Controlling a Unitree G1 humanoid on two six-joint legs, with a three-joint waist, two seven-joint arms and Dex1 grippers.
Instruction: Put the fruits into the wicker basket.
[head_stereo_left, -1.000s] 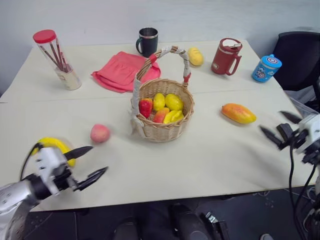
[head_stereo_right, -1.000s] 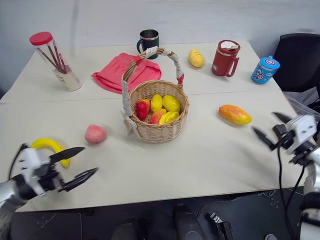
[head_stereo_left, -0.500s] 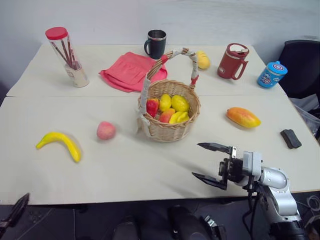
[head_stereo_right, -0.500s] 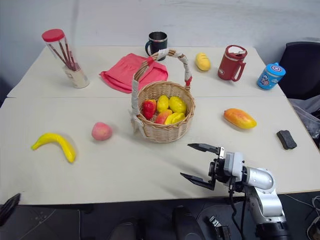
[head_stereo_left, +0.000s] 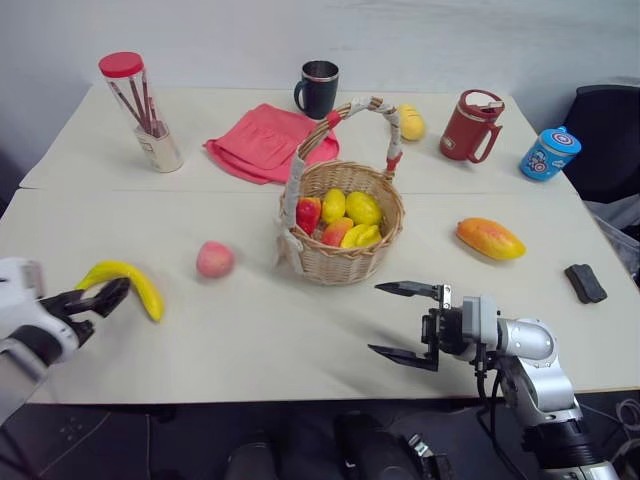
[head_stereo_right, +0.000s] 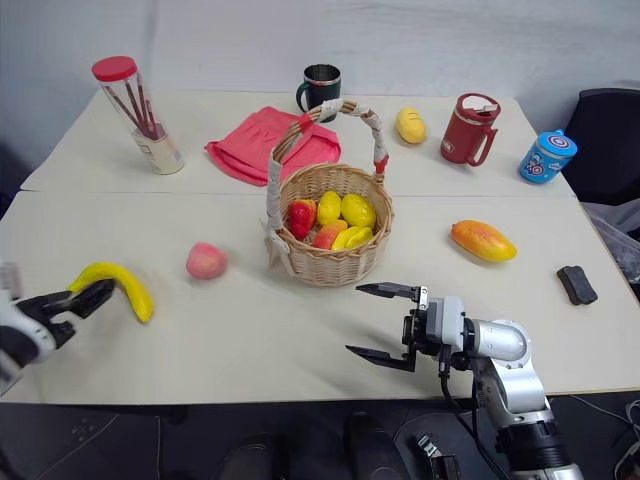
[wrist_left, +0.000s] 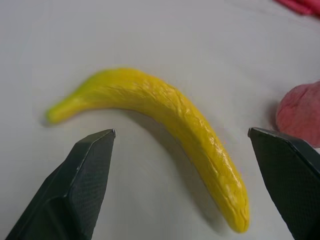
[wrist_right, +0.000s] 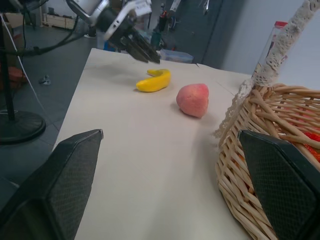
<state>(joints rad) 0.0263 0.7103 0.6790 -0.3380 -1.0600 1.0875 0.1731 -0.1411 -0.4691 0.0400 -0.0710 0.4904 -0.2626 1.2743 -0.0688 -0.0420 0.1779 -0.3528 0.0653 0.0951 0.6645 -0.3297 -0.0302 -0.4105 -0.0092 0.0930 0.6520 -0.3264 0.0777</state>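
A yellow banana (head_stereo_left: 125, 283) lies at the table's left front. My left gripper (head_stereo_left: 100, 305) is open just before it, the fingers spread on either side of the banana (wrist_left: 165, 112) without touching it. A pink-red peach (head_stereo_left: 214, 259) rests between the banana and the wicker basket (head_stereo_left: 340, 265), which holds several fruits. An orange-yellow mango (head_stereo_left: 490, 239) lies right of the basket. My right gripper (head_stereo_left: 375, 319) is open and empty, pointing left, in front of the basket.
At the back stand a clear jar of sticks (head_stereo_left: 140, 110), a pink cloth (head_stereo_left: 270, 140), a black mug (head_stereo_left: 318, 88), a small yellow fruit (head_stereo_left: 410, 121), a red mug (head_stereo_left: 472, 125) and a blue cup (head_stereo_left: 549, 153). A flat black block (head_stereo_left: 585, 282) lies at the right edge.
The right arm swung in from the table's right edge to the front of the basket. The left gripper dropped below the table edge, then came back up at the banana. The camera shifted.
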